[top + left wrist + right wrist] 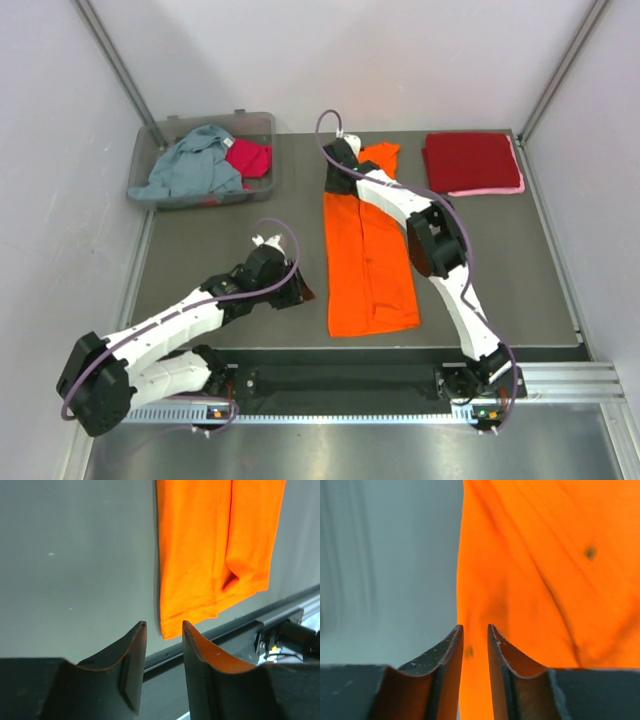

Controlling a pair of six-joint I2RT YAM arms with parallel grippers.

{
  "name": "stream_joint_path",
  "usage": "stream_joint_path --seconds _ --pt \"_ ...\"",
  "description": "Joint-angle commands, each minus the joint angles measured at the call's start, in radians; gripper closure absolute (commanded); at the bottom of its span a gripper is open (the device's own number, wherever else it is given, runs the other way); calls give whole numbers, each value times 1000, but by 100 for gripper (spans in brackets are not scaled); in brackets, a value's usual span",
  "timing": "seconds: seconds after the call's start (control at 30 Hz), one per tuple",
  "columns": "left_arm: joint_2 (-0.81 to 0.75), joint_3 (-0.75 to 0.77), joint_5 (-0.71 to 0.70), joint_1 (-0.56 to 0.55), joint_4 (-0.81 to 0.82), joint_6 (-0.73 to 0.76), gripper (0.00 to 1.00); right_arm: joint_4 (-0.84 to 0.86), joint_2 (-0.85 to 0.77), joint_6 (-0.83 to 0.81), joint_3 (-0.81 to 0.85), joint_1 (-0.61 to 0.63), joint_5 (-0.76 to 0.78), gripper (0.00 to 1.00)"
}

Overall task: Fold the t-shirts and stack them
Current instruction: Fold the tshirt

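A bright orange t-shirt (368, 262) lies as a long folded strip down the middle of the table. My right gripper (340, 170) is at its far left corner, and in the right wrist view its jaws (475, 630) stand narrowly apart with orange cloth (545, 570) running between them. My left gripper (304, 292) is low beside the shirt's near left edge. In the left wrist view it (164, 626) is slightly open and empty, with the orange hem (200, 585) just ahead. A folded dark red t-shirt (470, 160) lies on a pink one (492, 189) at the back right.
A clear plastic bin (262, 122) at the back left holds a grey-blue t-shirt (195, 165) and a magenta one (250, 157). The grey mat's near edge and a metal rail (560, 378) run along the front. White walls stand on both sides.
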Motion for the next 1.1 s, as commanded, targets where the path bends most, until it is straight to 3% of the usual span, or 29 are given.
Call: stream_joint_path --seconds 0.0,0.27,0.5,0.67,0.73,0.77,0.8,0.87,1.07 --pt "21 -41 85 5 141 -7 60 -14 -270 -54 -48 -5 -5 71" --pt "172 -100 168 -13 286 -19 59 -213 -724 -146 -468 -89 -140 59" --pt "295 -89 141 -105 393 -60 59 -296 -1144 -171 -977 -96 -151 59" --pt "369 -49 92 -177 369 -79 60 -325 -1368 -136 -1172 -86 -183 60" --pt "393 -37 72 -187 341 -86 69 -321 -1427 -119 -1249 -86 -207 61" --pt "398 -35 67 -188 334 -89 84 -319 -1441 -114 -1272 -86 -214 61" --pt "393 -35 62 -190 314 -95 92 -322 -1453 -96 -1310 -86 -217 61" --pt "374 -32 33 -193 280 -94 100 -314 -1482 -77 -1347 -86 -240 62" --pt "268 -20 -33 -194 117 -68 100 -261 -1504 -37 -1458 -79 -306 65"
